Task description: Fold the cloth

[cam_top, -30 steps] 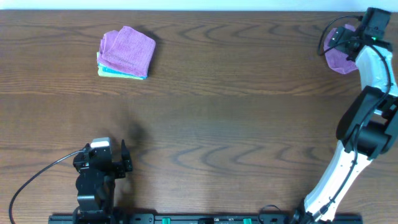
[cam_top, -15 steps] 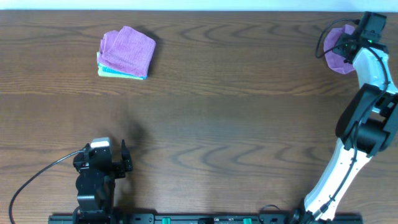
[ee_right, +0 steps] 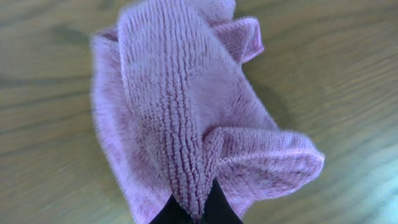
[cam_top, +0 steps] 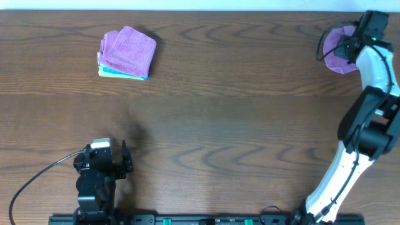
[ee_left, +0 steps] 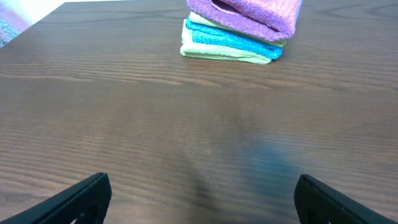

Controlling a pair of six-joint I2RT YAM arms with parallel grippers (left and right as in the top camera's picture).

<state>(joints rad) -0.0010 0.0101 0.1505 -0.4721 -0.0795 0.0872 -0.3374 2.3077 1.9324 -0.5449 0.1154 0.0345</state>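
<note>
- Overhead: the cloth (cam_top: 336, 59) is lying bunched up at the far right corner of the counter (cam_top: 250, 112), well apart from the stack of folded cloths (cam_top: 127, 54) sitting at the far left. The right arm (cam_top: 369, 100) is reaching out over the cloth and the right jaws are meeting it, though the grip itself is not showing from up here. The left jaws are resting near the front edge, away from everything. No bin, tray or basket is showing anywhere, so nothing is being held in a container.
- Left wrist: the left jaws are standing wide apart at the bottom corners with only bare counter (ee_left: 186, 124) between them, gripping nothing. The stack (ee_left: 239, 31) is sitting ahead, purple over teal over yellow-green, all neat. The cloth is not appearing in this view.
- Right wrist: the right jaws are pinching fully shut on a raised ridge of the cloth (ee_right: 186, 112) that runs up its middle. The rest is slumping in loose folds on either side, with one flap curling at the lower right.
- It is looking soft, light and floppy, likely to sag from the pinch, and the terry pile should be giving good grip.
- A mid-fabric pinch seems fine for dragging. For folding, a corner or edge would be the better hold, and no corner is reading clearly in this bunch.
</note>
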